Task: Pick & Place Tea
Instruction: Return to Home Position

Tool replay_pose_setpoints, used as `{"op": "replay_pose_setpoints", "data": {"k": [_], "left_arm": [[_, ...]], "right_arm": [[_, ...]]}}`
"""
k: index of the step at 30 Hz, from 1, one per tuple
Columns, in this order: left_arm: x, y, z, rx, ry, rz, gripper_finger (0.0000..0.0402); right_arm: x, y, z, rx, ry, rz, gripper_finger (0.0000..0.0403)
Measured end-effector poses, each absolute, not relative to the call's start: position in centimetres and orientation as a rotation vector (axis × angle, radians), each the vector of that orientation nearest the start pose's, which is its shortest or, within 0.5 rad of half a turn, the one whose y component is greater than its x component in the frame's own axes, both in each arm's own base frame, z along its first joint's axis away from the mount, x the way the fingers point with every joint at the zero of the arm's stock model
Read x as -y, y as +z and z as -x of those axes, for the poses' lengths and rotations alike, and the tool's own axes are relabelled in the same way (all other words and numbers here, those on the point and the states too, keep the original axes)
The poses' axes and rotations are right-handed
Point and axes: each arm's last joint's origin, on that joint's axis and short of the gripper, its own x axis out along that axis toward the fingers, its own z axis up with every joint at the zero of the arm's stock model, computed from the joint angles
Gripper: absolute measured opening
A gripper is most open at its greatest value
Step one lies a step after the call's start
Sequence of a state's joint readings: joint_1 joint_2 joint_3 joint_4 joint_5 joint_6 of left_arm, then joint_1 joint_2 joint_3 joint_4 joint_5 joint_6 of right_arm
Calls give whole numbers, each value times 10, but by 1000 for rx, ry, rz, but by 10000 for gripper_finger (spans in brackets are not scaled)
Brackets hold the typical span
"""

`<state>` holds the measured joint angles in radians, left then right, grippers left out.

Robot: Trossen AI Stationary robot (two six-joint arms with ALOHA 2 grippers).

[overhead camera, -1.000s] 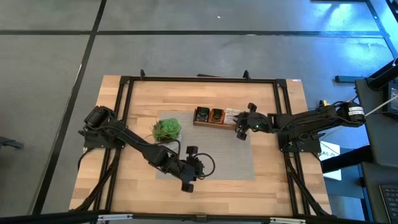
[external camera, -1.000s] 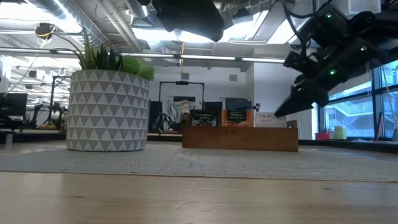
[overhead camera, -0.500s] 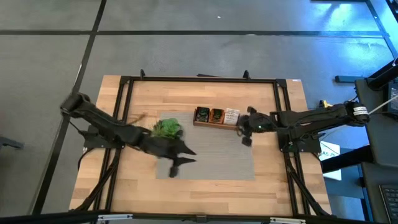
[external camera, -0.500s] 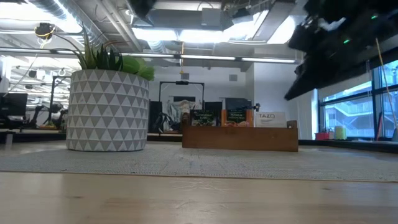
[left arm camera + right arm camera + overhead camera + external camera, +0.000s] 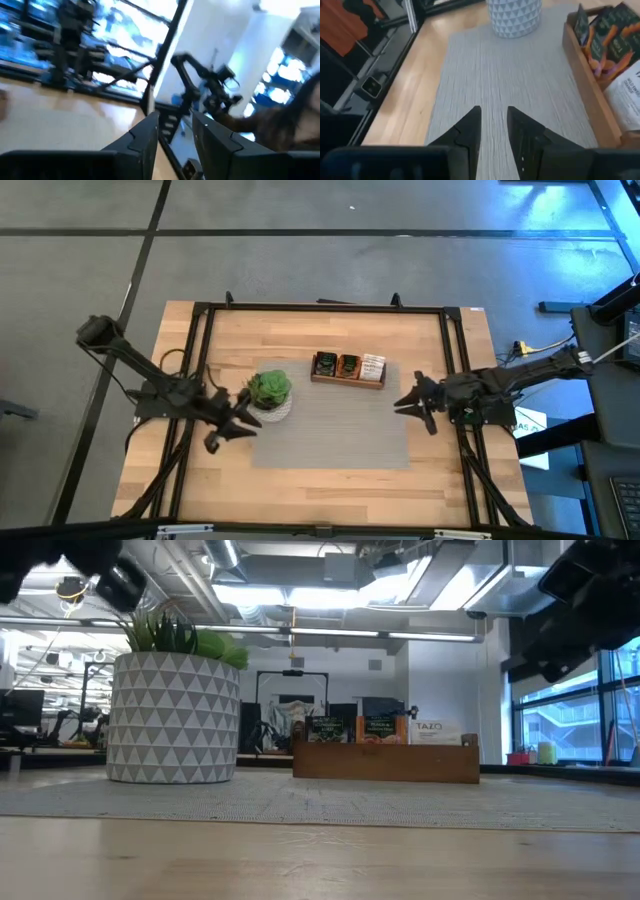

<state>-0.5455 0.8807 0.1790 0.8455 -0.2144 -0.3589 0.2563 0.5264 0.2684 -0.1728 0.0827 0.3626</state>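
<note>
**Position.** Clock bearings are read on the high view from the middle of the grey mat [image 5: 340, 442], with 12 at the table's [image 5: 300, 330] far edge. The tea [image 5: 349, 365] stands in the wooden box [image 5: 347, 383] at 12 o'clock. Dark sachets fill one end compartment, orange the middle, white the other end. No sachet is seen loose on the mat or the bare wood.

**Grippers.** The left gripper [image 5: 232, 430] hangs at about 9 o'clock, just off the mat's edge and close beside the potted plant [image 5: 268, 388]. Its fingers stand a little apart with nothing between them. The right gripper [image 5: 413, 408] hangs at 3 o'clock at the mat's other edge, its fingers likewise parted and empty.

**Step in hand (judgement).** Sorting looks complete and both arms are being brought home.
- The left arm should be lifted before it swings, since the plant is the one thing within its sweep.
- The right arm should draw straight out toward 3 o'clock, well above the box rim, so that no standing sachet is brushed.
- The fingers need not close.

**Change from earlier frames.**
- One second ago the left gripper was over the mat toward 6 o'clock. It has since swept round to 9 o'clock.
- The right gripper was then at the box's white end and has backed away to the mat's edge.
- Tea, box and plant have not shifted
</note>
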Motion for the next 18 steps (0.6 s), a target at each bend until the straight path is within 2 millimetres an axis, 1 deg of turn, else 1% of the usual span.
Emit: {"op": "replay_pose_setpoints", "data": {"k": [4,6,8,11,12,14,18], "left_arm": [[71,191,-129,113,-297,427,116],[67,187,-122,139,-297,432,118],[65,186,-117,148,-328,422,119],[65,184,-111,90,-445,391,120],[65,182,-109,58,-456,398,120],[62,176,-107,1,-400,399,118],[54,168,-103,-50,-239,304,116]], "right_arm": [[-29,189,-122,-406,73,-286,97],[-29,190,-121,-392,75,-288,97],[-28,191,-120,-383,76,-289,97],[-28,191,-120,-382,76,-288,97],[-28,191,-120,-382,75,-288,97],[-28,191,-120,-379,61,-285,97],[-26,192,-121,-364,-3,-252,97]]}}
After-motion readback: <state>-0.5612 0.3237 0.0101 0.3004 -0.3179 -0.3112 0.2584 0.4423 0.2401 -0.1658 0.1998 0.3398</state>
